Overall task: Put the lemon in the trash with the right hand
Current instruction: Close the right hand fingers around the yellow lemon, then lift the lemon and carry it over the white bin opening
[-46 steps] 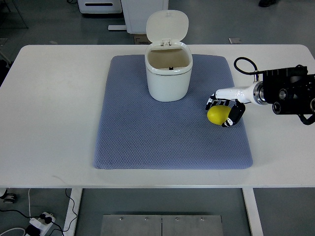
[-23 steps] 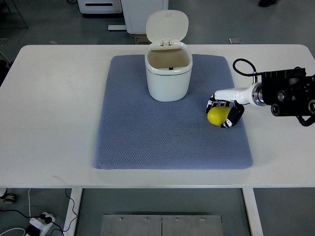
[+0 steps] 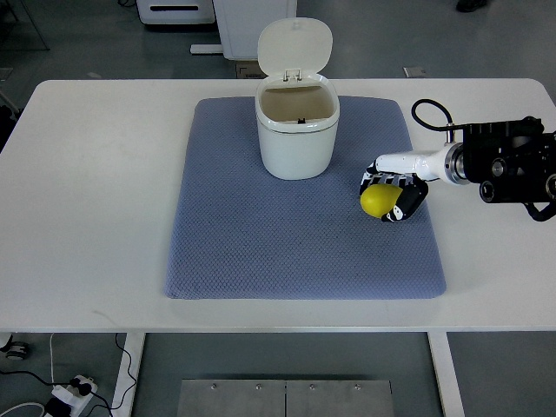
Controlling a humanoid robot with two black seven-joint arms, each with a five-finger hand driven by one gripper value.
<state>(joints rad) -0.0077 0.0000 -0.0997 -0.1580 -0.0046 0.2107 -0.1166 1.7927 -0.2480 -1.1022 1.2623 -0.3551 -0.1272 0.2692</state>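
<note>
Right hand [image 3: 395,193] curled around the lemon [image 3: 378,201], dark fingers [image 3: 408,201] wrapping its right and far sides, left end poking out bare. Lies on the blue mat [image 3: 261,243], right of the open white bin [image 3: 297,130] and apart from it. Long axis roughly left to right, slightly tilted.

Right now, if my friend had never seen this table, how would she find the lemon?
Look at the blue-grey woven mat covering the middle of the white table. To the right of the white plastic trash bin with its lid flipped open, the right hand wraps around the small round yellow lemon. It is the only yellow thing there.
</note>
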